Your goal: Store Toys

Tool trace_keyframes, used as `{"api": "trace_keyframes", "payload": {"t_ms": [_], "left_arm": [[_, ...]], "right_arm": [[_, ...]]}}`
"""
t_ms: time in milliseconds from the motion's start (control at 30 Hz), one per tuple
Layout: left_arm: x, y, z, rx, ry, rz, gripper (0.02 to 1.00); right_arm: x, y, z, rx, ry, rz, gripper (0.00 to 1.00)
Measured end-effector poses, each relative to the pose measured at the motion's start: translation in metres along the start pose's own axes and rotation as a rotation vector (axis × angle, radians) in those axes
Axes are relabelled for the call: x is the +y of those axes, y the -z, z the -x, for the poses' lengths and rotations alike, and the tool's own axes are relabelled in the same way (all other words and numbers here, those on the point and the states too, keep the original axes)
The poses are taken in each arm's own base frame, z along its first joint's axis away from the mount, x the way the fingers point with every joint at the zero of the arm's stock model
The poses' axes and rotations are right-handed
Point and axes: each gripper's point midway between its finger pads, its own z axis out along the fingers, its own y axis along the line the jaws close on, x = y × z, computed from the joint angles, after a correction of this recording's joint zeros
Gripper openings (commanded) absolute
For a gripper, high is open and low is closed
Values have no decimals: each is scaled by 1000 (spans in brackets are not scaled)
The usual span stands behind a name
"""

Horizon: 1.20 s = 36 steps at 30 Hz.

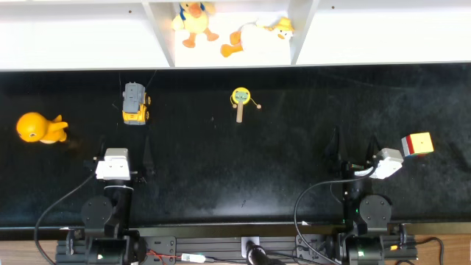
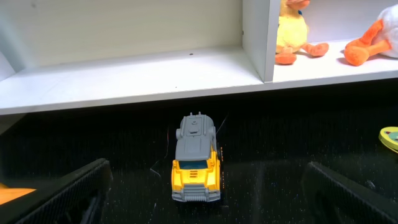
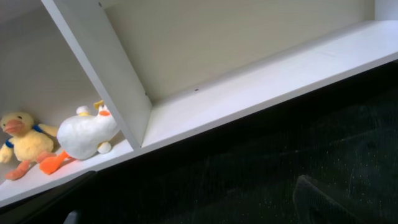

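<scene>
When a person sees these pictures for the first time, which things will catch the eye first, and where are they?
Bright toys stand out against the black table: a yellow-and-grey toy truck left of centre, an orange duck at the far left, a small rattle drum near the middle and a coloured cube at the right. Behind them, a yellow plush duck and a white plush duck lie in the middle compartment of the white shelf.

No readable text or labels.
</scene>
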Motion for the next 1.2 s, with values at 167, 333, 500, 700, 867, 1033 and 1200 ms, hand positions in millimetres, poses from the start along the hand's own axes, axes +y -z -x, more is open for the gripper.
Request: {"api": "trace_keyframes", "payload": {"t_ms": [167,333,500,700,867,1033,1200], "left_arm": [[0,0,0,0,0,0,998],[0,0,0,0,0,0,998],[0,0,0,0,1,0,996],[-3,2,-3,38,34,-26,996],[-5,14,-14,205,66,-61,996],[-3,35,22,269,93,-78,993],[-6,58,58,322,106,-113,991]], "right_arm": [[0,0,0,0,1,0,996],[0,0,0,0,0,0,996],[0,0,0,0,1,0,996],[0,0,0,0,0,0,996],[0,0,0,0,0,0,996],[0,0,0,0,1,0,996],[0,0,0,0,1,0,996]]}}
